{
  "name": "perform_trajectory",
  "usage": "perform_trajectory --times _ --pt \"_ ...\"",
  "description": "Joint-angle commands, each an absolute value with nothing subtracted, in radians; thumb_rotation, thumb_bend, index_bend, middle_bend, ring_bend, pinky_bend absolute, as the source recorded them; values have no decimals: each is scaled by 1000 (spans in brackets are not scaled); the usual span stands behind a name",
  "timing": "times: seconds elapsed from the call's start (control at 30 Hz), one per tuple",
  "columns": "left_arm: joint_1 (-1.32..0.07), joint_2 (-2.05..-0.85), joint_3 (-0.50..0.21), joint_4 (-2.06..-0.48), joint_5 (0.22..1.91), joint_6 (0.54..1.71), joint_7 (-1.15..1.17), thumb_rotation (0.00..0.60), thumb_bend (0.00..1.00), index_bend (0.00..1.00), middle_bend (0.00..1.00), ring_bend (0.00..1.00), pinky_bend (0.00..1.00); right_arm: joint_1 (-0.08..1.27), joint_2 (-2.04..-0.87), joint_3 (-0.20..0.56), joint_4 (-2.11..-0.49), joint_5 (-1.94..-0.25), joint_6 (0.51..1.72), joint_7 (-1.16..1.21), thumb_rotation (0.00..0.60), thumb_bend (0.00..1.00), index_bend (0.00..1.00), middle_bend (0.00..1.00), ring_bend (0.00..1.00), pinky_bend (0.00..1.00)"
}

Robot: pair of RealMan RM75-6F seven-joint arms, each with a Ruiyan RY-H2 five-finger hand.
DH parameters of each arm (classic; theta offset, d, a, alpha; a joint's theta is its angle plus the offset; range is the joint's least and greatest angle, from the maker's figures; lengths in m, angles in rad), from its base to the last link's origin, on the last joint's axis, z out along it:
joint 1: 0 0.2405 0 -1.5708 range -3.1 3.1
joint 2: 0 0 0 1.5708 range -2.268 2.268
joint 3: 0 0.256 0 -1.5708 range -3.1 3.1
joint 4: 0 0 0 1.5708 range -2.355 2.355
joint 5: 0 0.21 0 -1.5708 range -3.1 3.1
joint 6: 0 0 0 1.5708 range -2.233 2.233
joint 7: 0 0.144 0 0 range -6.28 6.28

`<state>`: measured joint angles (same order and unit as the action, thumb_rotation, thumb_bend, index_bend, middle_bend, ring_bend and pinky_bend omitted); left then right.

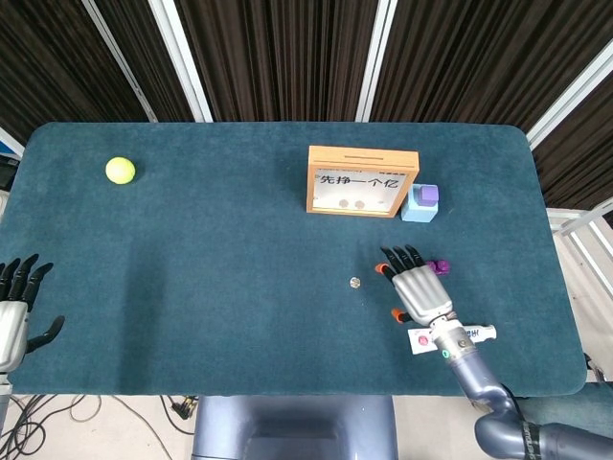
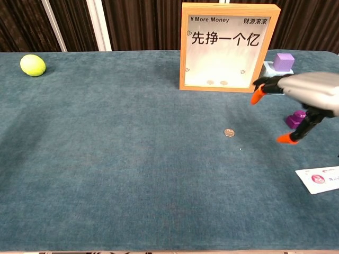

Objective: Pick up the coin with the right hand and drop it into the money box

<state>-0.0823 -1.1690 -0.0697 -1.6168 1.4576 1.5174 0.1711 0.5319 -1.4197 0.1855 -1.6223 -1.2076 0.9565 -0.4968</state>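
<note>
While fingers spread wide, right hand (image 1: 418, 287) over near-right table (image 1: 211, 287), palm down, holding nothing, orange fingertips (image 2: 257, 96) pointing far. Wrist over toothpaste tube (image 1: 476, 333) at near-right edge; tube partly hidden in head view, left end visible in chest view. Left hand (image 1: 13, 311) at near-left table edge, fingers apart, empty, seen in head view only. Coin (image 1: 354, 282) flat on cloth, just left of right hand, apart from it, not touched. Purple brick (image 1: 440, 266) right of hand's fingertips, partly hidden behind hand in chest view. Farther back, money box (image 1: 362, 180) upright, wooden frame, clear front with Chinese characters, coins visible at bottom inside; slot on top edge in head view. Light-blue block (image 1: 418, 207) touching box's right side, purple cube (image 1: 428, 194) stacked on it. Far left, tennis ball (image 1: 120, 170) alone, well apart from everything else.
</note>
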Motion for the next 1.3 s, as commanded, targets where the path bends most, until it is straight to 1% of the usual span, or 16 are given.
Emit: perform_trajectory --times 0.03,0.3,0.43,0.83,1.17,1.3 --pt "-82 -1168 -71 -1618 1456 1519 171 600 248 145 29 0 39 560 -1456 183 -1580 -1168 926 -506 600 274 246 16 0 0" --pt "-82 -1168 -72 -1620 1450 1515 174 600 249 145 29 0 39 597 -1503 178 -1515 -1122 914 -509 600 274 232 17 0 0" --pt "-84 -1168 -72 -1622 1445 1511 176 600 249 145 29 0 39 611 -1521 176 -1497 -1111 906 -488 600 278 269 17 0 0" --pt "-85 -1166 -73 -1625 1439 1505 173 600 249 145 29 0 35 663 -1589 186 -1423 -1093 884 -446 600 390 336 17 0 0" --pt "-85 -1164 -74 -1626 1436 1504 169 600 250 145 29 0 35 697 -1640 183 -1366 -1077 878 -442 600 414 356 17 0 0" --pt "-86 -1164 -74 -1626 1436 1502 168 600 249 145 29 0 35 703 -1649 179 -1356 -1081 883 -434 600 461 359 17 0 0"
